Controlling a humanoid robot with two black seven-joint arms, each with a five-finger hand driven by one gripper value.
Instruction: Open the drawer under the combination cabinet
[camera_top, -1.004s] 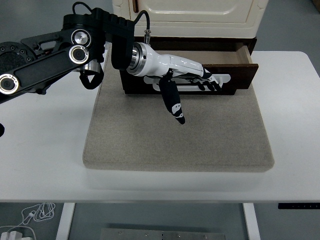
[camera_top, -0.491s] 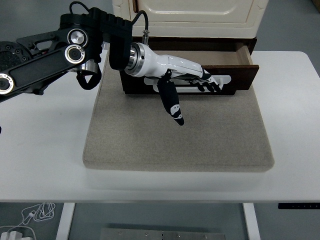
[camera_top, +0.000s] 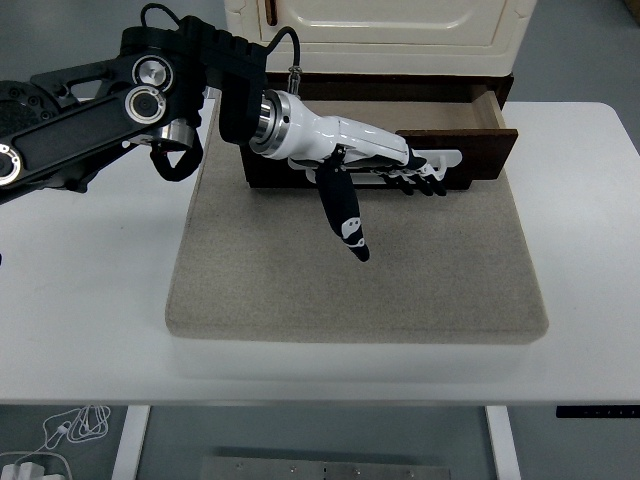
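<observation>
The dark wooden drawer (camera_top: 480, 150) under the cream combination cabinet (camera_top: 380, 25) stands pulled out part way, with its inside showing at the right end. A white handle (camera_top: 452, 157) runs along its front. My left hand (camera_top: 400, 165), white with black fingers, lies across the drawer front. Its fingers (camera_top: 425, 183) stretch out along the handle and just below it, and I cannot tell if they hook it. The thumb (camera_top: 347, 222) points down over the grey mat (camera_top: 350, 290). The right arm does not show.
The cabinet and drawer stand at the back of the grey mat, which covers the middle of the white table (camera_top: 80, 300). My left arm's black links (camera_top: 100, 110) reach in over the table's left part.
The hand has shifted slightly, so the fingertips now hang a little below the handle. The drawer has not visibly moved.
</observation>
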